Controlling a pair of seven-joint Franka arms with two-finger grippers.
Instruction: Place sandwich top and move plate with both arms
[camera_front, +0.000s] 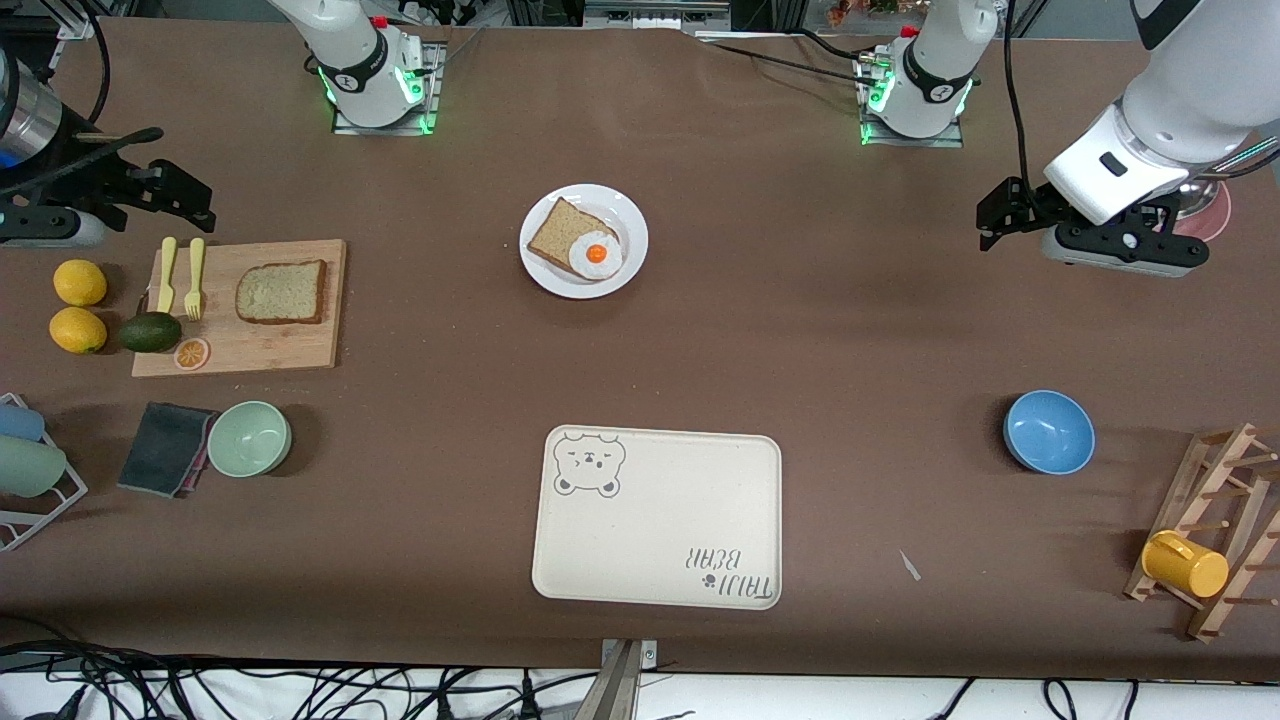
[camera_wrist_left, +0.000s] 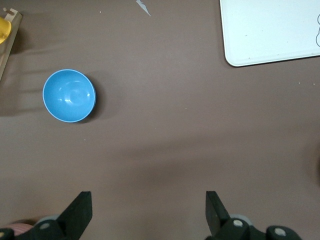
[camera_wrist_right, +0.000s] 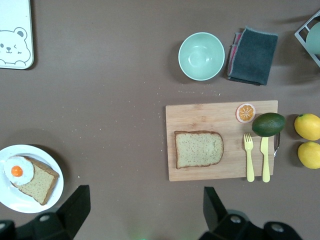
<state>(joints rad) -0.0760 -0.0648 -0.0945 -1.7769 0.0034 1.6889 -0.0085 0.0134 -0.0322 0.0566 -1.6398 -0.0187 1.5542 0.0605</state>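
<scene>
The sandwich top, a light tan slice with a brown crust, lies flat on a wooden cutting board toward the right arm's end. The white plate sits mid-table. It carries a darker bread slice with a fried egg on top. My right gripper hangs open and empty over bare table beside the board. Over bare table at the left arm's end, my left gripper is open and empty too.
The board also holds a yellow fork and knife, an avocado and an orange slice; two lemons lie beside it. A green bowl, grey cloth, cream bear tray, blue bowl and a wooden rack with a yellow mug lie nearer the front camera.
</scene>
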